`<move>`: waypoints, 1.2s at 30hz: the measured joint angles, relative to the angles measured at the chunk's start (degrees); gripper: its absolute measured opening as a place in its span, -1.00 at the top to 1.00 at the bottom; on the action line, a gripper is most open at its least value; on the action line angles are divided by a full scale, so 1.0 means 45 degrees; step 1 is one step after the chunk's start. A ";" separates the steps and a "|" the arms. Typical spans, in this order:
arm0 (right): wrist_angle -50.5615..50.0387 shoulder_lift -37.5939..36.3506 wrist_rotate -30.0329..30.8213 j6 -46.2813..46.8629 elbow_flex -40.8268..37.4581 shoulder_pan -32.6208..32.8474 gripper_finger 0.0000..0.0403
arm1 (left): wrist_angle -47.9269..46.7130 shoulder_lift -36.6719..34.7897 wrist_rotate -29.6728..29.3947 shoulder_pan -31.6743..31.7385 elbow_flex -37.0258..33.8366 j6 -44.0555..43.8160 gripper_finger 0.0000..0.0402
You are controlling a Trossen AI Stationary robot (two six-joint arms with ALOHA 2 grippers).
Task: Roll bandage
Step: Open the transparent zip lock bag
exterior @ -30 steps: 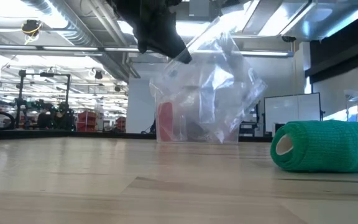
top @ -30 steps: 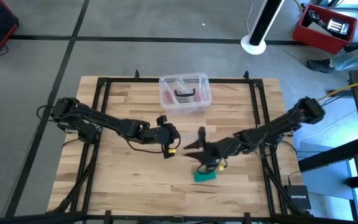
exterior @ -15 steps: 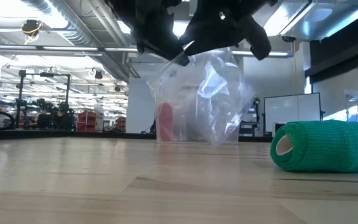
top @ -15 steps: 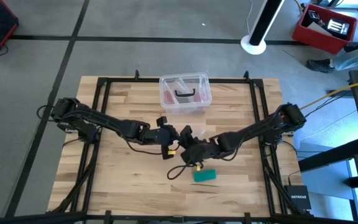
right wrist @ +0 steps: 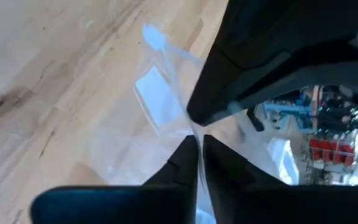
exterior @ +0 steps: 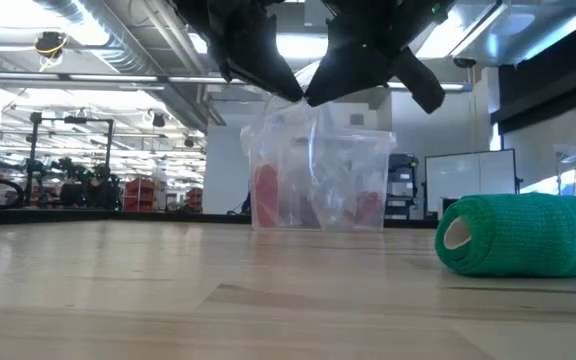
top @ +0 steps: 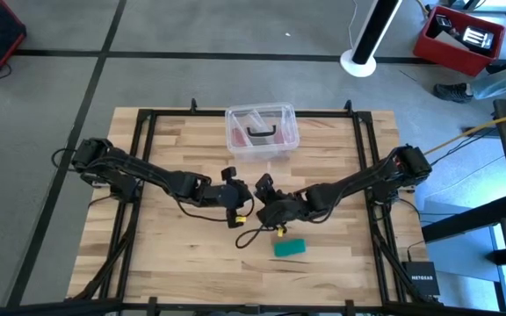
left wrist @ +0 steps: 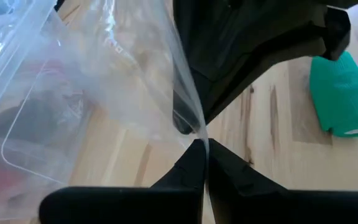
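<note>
The teal-green bandage is a compact roll (top: 290, 247) lying on its side on the table, near the front edge. It also shows in the low view (exterior: 523, 235) and the left wrist view (left wrist: 344, 99). No gripper touches it. My left gripper (top: 242, 204) and my right gripper (top: 262, 202) meet tip to tip above the table's middle. The left one is shut on a clear plastic bag (left wrist: 104, 81), which hangs below them (exterior: 318, 165). My left gripper pinches a thin edge of the clear bag (left wrist: 193, 121) between its two fingers, at their free ends. The bag spreads away from the fingers and hangs slack. My right gripper is closing on the clear bag's film (right wrist: 188, 127) between its two fingers, right beside the left gripper's hold. The bag hangs below; whether its lower end touches the table I cannot tell.
A clear plastic box (top: 262, 130) with pinkish contents and a dark piece stands at the table's far middle, behind the bag in the low view (exterior: 368, 205). Black frame rails (top: 139, 158) run along the table's sides. Bare wood lies to the left front (top: 174, 254).
My right gripper has gone from above the bandage roll toward the table's left, up to my left gripper, and now meets the bag there. The bag, which hung wide and puffed from my left gripper, now hangs narrower. The roll has stayed where it was.
</note>
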 joint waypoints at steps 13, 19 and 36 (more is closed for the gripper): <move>0.0348 0.0005 -0.0395 -0.0745 -0.0015 -0.0068 0.42 | -0.0074 -0.0010 0.0277 -0.0007 0.0006 -0.0004 0.99; 0.0397 0.0005 -0.0155 -0.0800 -0.0015 -0.0396 0.28 | -0.0077 -0.0010 0.0270 -0.0024 0.0010 0.0000 0.98; -0.1101 0.0005 -0.0774 0.1375 -0.0015 -0.0024 0.96 | -0.2100 -0.0039 -0.1618 -0.0015 0.0010 -0.1861 0.99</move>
